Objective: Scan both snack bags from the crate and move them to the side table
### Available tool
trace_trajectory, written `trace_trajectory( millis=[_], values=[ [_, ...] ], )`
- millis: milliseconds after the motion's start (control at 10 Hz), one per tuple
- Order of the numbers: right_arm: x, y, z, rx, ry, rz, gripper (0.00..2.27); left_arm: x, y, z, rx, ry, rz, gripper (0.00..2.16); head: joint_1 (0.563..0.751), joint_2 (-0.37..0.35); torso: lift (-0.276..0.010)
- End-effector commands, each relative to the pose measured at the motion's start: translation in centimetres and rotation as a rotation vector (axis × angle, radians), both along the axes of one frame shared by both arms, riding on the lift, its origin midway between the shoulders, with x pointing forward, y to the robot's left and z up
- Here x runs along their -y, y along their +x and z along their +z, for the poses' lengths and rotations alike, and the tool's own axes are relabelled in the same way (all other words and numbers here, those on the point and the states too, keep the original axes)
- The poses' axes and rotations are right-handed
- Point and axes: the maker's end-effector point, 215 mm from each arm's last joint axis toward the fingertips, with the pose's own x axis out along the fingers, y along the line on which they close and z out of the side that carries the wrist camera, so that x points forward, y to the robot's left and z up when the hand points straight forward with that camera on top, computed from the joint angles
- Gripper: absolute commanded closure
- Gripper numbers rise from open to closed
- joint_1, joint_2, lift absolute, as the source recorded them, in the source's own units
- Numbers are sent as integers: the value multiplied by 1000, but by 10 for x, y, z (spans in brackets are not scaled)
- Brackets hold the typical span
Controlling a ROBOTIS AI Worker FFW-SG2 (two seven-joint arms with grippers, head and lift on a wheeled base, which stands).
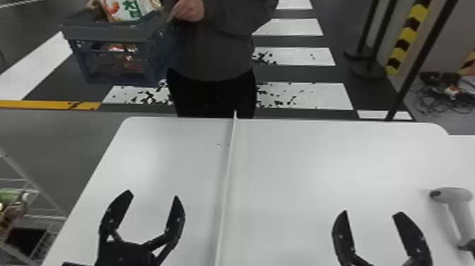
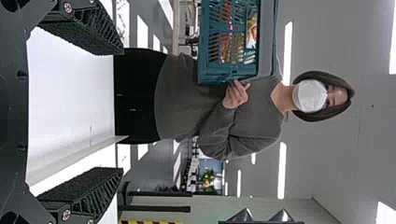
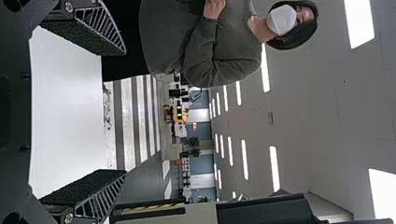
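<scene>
The snack bag (image 1: 130,10) sits in the upper left of the head view, poking out of the crate's open top: white wrapping with large green lettering, a red picture at one side and a crinkled, shiny edge. Lower in the crate (image 1: 102,32), orange-red glossy wrapping (image 1: 123,58) shows through the slatted side – whether it is a second bag, I cannot tell. The crate looks dark blue-grey here and teal in the left wrist view, with a broad grey rim. A person (image 1: 219,53) holds it up beyond the far edge of the white tabletop (image 1: 300,159), a person's hand (image 1: 189,10) near its upper right corner.

In the lower left of the frame, the left hand (image 1: 153,195) is over the tabletop, its fingers spread wide with white surface showing between them. The right hand (image 1: 372,213), lower right, is wide too – its fingers well apart. A thin white divider (image 1: 228,177) runs up the tabletop between the two hands. The pale grey scanner (image 1: 456,195) lies at the right edge, just beside the right hand. A wire rack (image 1: 21,170) holding packets (image 1: 12,194) shows at the lower left edge.
</scene>
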Motion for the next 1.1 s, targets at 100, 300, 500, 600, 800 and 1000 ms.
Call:
trace_trajectory(
  millis=[100,300,500,600,800,1000],
  values=[
    [0,1,0,1,-1,2,87,0,-1,-2,-7,0,0,110,695,59,-99],
    [-1,1,-1,-1,0,3,87,0,-1,-3,-8,1,0,110,695,59,-99],
    [0,1,-1,-1,1,1,87,1,-2,-2,-7,1,-3,110,695,59,-99],
    [-1,2,-1,1,0,3,87,1,-2,-2,-7,1,-3,110,695,59,-99],
    [-1,3,-1,2,-1,1,87,1,-1,-3,-9,4,-3,110,695,60,-99],
    [-1,4,-2,-1,-1,3,87,0,0,-4,-12,5,-1,110,695,60,-99]
  ],
)
